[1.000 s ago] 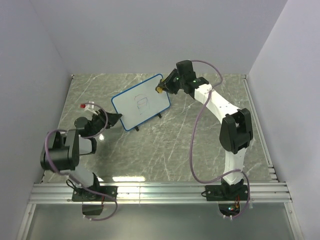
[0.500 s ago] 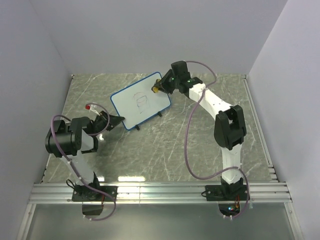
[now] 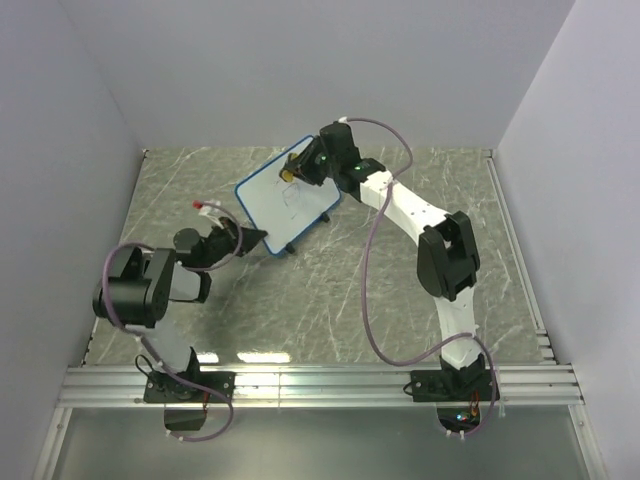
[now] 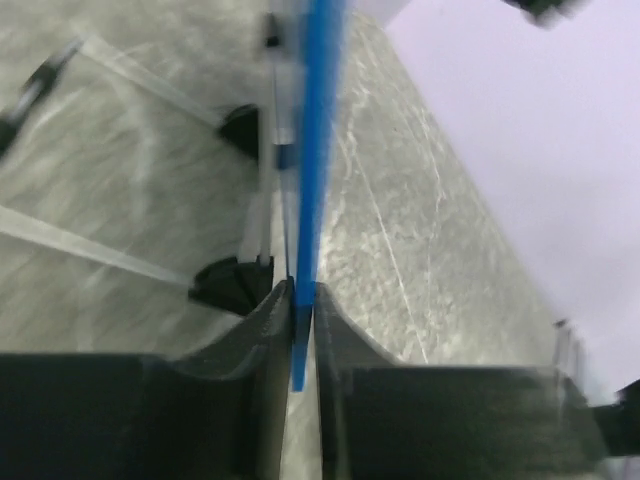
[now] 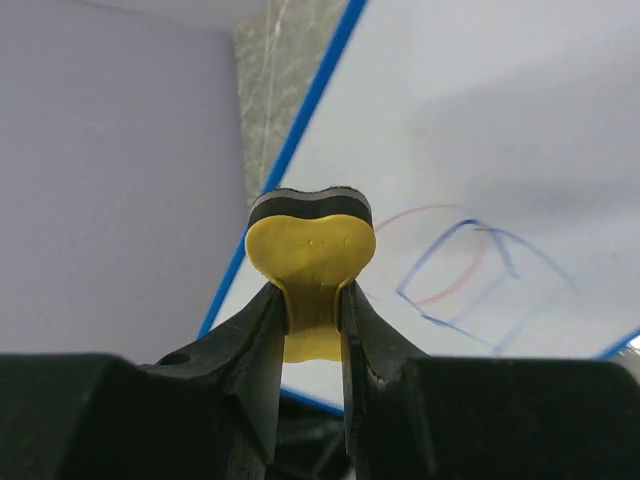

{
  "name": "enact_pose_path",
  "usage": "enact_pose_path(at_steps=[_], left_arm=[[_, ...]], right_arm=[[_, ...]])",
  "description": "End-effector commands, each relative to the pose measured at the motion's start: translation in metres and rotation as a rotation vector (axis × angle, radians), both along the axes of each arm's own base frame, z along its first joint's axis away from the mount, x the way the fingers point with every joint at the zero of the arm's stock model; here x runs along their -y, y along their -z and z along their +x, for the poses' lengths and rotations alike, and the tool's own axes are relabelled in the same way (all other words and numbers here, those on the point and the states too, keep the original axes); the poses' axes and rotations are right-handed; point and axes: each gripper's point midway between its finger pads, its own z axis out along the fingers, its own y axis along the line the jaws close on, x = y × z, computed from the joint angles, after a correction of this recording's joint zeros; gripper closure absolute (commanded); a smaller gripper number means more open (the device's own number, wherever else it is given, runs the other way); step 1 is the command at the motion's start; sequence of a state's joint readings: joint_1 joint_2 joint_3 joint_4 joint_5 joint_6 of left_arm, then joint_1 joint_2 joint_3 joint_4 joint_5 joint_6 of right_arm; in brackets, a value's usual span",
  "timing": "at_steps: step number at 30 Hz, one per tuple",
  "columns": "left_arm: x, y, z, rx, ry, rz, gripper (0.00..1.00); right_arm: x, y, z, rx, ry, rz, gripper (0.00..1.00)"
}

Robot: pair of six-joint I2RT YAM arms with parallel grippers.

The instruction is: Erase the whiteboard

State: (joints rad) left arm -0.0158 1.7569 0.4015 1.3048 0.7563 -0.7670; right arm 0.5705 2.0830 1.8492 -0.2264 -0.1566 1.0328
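The whiteboard [image 3: 285,205] is a small white board with a blue frame, tilted up near the table's back middle. My left gripper [image 3: 262,238] is shut on its lower left edge; in the left wrist view the blue frame [image 4: 308,200] runs edge-on between the jaws of that gripper [image 4: 301,305]. My right gripper [image 3: 293,170] is shut on the yellow-and-black eraser [image 5: 311,250] and holds it at the board's upper part. In the right wrist view a blue and red scribble [image 5: 470,270] shows on the board [image 5: 480,130], just right of the eraser.
A small red-tipped item [image 3: 205,205] on my left wrist is over the marble table [image 3: 330,290] left of the board. Grey walls close in the left, back and right. An aluminium rail [image 3: 320,380] runs along the near edge.
The left gripper has shifted and turned the board, so it stands steeper and sits further right. The right gripper has moved left with the eraser onto the board's upper part.
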Motion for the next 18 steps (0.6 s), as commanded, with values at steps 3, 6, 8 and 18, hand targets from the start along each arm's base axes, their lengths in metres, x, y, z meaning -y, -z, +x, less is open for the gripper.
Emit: enact_pose_path(at_steps=[3,6,8,18], left_arm=[[0.03,-0.031,0.013,0.263,-0.028,0.259,1.0],[0.032,-0.031,0.013,0.257,-0.03,0.264,1.0],[0.027,-0.026,0.014,0.232,-0.067,0.26,1.0],[0.03,0.018,-0.013,0.084,-0.191,0.262,1.0]], right_arm=[[-0.023,-0.018,0.022,0.081,0.032,0.073,1.0],[-0.028,-0.008,0.028,0.067,0.043,0.088,1.0],[-0.03,0.001,0.029,0.055,0.04,0.085,1.0],[-0.02,0.043,0.006,-0.007,0.053,0.045,1.0]])
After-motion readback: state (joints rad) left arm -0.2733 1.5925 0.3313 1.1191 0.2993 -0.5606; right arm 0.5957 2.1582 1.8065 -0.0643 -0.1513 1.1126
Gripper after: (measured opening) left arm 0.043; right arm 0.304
